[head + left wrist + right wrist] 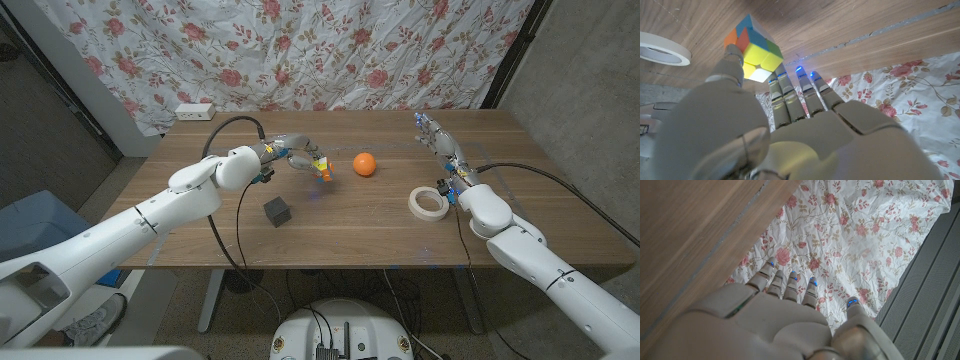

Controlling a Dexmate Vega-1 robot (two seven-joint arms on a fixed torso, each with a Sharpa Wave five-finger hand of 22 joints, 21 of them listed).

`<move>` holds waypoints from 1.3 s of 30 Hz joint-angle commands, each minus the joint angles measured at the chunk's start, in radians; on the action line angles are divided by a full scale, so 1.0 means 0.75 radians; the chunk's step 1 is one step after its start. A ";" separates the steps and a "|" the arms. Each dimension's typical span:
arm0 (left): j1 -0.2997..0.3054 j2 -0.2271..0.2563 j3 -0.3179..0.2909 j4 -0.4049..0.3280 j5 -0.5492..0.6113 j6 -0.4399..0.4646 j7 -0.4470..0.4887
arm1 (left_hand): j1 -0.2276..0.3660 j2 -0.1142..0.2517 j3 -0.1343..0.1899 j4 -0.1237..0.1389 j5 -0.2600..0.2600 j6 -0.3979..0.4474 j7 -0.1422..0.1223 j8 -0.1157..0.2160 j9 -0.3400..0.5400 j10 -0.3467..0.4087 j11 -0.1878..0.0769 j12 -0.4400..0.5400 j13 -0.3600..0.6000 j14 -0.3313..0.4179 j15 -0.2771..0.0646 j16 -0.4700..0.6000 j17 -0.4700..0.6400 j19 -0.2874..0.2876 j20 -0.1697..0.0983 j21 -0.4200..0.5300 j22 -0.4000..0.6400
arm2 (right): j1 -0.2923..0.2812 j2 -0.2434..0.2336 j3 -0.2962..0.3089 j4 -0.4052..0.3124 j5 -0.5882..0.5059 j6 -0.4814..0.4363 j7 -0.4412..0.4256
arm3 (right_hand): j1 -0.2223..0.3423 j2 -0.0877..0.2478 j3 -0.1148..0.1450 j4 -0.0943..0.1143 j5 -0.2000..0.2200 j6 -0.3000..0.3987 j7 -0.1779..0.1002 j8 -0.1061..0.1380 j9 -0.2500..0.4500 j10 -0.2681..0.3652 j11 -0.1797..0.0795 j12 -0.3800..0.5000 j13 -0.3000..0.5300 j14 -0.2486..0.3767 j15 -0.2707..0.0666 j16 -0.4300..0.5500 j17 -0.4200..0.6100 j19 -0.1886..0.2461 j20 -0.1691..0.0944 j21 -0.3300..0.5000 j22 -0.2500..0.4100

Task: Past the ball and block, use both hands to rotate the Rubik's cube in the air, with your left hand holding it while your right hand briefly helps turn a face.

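Nearest the robot stood the black block (277, 211), with the tape roll (429, 203) off to the right, its centre holding nothing. Farther out, the left hand (291, 155) pinched the Rubik's cube (321, 168) just above the table, beside the orange ball (365, 164). The pickup looked done, but the right hand (443, 150) waited well apart, fingers straight and slightly spread, so the face turn remained.

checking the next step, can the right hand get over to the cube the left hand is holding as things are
Probably yes. The right hand is open and holds nothing, and the left hand holds the cube out toward the table's middle. Only the orange ball lies between them, low on the table, so passing above it looks free.
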 commanded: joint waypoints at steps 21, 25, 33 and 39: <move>-0.056 -0.054 0.068 0.035 0.336 -0.022 -0.219 | -0.030 -0.003 -0.008 0.011 0.005 -0.012 -0.019 -0.005 0.005 0.028 -0.054 -0.011 0.007 -0.029 -0.183 -0.006 0.003 -0.029 0.006 -0.011 0.004 | 0.034 0.082 -0.003 0.145 0.175 0.095 0.035 | -0.003 0.029 0.009 0.010 0.013 0.032 -0.003 0.009 0.001 0.025 0.002 0.001 0.002 0.018 -0.008 0.003 -0.003 0.009 -0.016 -0.001 0.003; -0.059 -0.062 0.071 0.033 0.351 -0.006 -0.249 | -0.036 -0.004 -0.010 0.012 0.005 -0.023 -0.023 -0.009 0.005 0.019 -0.055 -0.018 0.007 -0.041 -0.181 -0.008 0.003 -0.039 0.008 -0.013 0.004 | 0.042 0.090 -0.008 0.163 0.181 0.103 0.041 | -0.002 0.030 0.011 0.010 0.013 0.036 -0.001 0.010 0.001 0.026 0.002 0.000 0.002 0.020 -0.005 0.002 -0.004 0.011 -0.015 -0.001 0.003; -0.072 -0.070 0.079 0.035 0.370 0.006 -0.296 | -0.043 -0.005 -0.014 0.012 0.007 -0.051 -0.029 -0.021 0.004 -0.014 -0.052 -0.036 0.008 -0.066 -0.171 -0.014 0.003 -0.053 0.014 -0.015 0.003 | 0.071 0.111 -0.025 0.220 0.200 0.130 0.075 | -0.004 0.030 0.012 0.013 0.013 0.037 -0.001 0.009 0.001 0.031 0.005 -0.001 0.003 0.022 -0.002 0.002 -0.005 0.012 -0.014 -0.001 0.003; -0.089 -0.067 0.091 0.024 0.400 0.022 -0.353 | -0.050 -0.008 -0.017 0.011 0.008 -0.079 -0.041 -0.030 0.004 -0.036 -0.050 -0.046 0.011 -0.090 -0.166 -0.018 0.003 -0.075 0.020 -0.019 0.003 | 0.088 0.120 -0.031 0.250 0.211 0.140 0.088 | -0.006 0.028 0.011 0.015 0.013 0.038 0.000 0.008 0.002 0.030 0.006 -0.003 0.003 0.022 -0.001 0.001 -0.005 0.012 -0.014 -0.002 0.003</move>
